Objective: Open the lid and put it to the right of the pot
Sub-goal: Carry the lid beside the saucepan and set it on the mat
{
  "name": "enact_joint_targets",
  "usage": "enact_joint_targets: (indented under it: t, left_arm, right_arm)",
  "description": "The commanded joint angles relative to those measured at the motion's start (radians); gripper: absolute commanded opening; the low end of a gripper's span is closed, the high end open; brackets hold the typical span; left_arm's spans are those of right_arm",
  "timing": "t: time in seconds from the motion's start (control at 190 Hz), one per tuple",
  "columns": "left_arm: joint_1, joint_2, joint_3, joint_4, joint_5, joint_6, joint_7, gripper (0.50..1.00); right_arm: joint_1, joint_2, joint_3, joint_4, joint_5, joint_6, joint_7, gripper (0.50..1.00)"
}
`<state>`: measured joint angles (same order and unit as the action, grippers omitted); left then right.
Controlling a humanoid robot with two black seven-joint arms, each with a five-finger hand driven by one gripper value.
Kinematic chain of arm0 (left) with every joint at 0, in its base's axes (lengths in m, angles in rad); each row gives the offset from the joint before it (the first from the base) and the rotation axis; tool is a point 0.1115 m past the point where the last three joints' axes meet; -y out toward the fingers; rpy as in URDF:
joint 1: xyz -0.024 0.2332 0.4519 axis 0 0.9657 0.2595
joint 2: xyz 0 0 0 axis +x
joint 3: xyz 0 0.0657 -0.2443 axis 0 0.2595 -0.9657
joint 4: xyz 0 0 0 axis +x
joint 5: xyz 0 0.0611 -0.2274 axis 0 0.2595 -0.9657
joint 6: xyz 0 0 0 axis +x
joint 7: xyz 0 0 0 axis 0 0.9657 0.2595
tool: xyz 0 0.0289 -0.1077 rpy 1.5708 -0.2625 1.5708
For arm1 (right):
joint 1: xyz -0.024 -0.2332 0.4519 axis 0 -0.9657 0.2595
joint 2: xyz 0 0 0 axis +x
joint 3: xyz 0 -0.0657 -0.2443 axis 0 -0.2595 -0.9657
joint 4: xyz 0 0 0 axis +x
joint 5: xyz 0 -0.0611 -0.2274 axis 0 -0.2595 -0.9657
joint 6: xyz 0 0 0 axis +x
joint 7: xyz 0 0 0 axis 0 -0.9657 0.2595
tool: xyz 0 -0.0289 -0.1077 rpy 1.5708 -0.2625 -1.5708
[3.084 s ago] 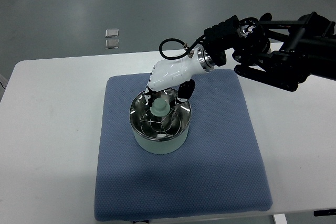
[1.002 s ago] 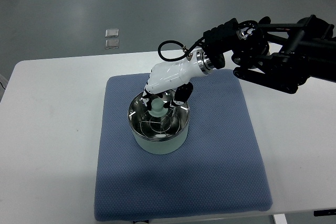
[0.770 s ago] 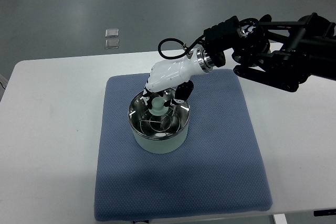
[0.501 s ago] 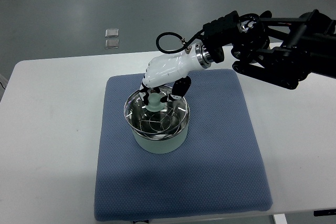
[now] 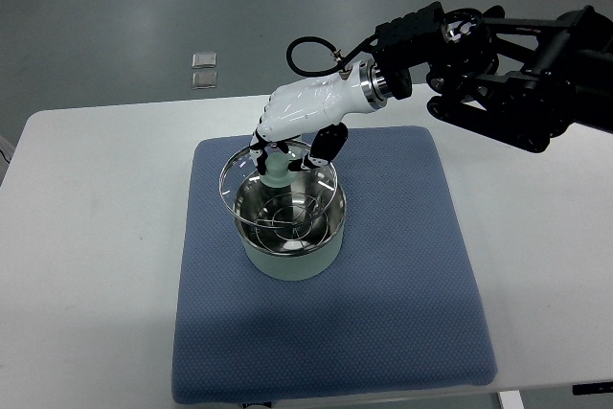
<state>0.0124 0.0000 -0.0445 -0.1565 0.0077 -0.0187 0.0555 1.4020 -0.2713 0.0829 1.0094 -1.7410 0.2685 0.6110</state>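
— Where's the lid [image 5: 278,182] from where you stand?

— Off the pot [image 5: 290,234], held up over it. It's clear glass with a metal rim and a pale green knob on top. It's tilted, and it hangs a bit toward the far-left side of the pot, so the pot's shiny inside shows below it.

— What's holding it?

— The right hand [image 5: 299,124], the white one. Its arm comes in dark from the right edge of the picture. The fingers [image 5: 324,147] are curled down around the knob, pinching it from both sides.

— And the pot?

— Pale green outside, steel inside. It stands on a blue mat [image 5: 329,280], toward the mat's far-left part. The mat lies in the middle of the white counter [image 5: 96,265].

— Is anything on the mat to the right of the pot?

— Just bare blue cloth there. The lid isn't down on it; it's in the air, above the pot.

— The other arm?

— I can't see it at all.

— Anything else around?

— Two small square plates [image 5: 204,70] on the grey floor beyond the counter's far edge, one just behind the other.
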Motion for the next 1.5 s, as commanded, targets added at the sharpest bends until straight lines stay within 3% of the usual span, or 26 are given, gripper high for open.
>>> enact_joint_targets:
  t: [0.0, 0.258, 0.532, 0.986, 1.497]
  left_arm:
    - [0.000, 0.000, 0.000, 0.000, 0.000, 0.000, 0.000, 1.000]
    - [0.000, 0.000, 0.000, 0.000, 0.000, 0.000, 0.000, 1.000]
    - [0.000, 0.000, 0.000, 0.000, 0.000, 0.000, 0.000, 1.000]
    - [0.000, 0.000, 0.000, 0.000, 0.000, 0.000, 0.000, 1.000]
    - [0.000, 0.000, 0.000, 0.000, 0.000, 0.000, 0.000, 1.000]
  right_arm:
    - [0.000, -0.011, 0.014, 0.000, 0.000, 0.006, 0.000, 0.500]
    - [-0.017, -0.089, 0.077, -0.018, 0.000, 0.012, 0.000, 0.500]
    - [-0.135, -0.201, 0.104, -0.144, 0.023, -0.032, 0.000, 0.500]
    - [-0.324, -0.161, 0.100, -0.322, 0.029, -0.152, 0.000, 0.500]
    - [-0.379, -0.092, 0.089, -0.365, 0.029, -0.209, 0.000, 0.511]
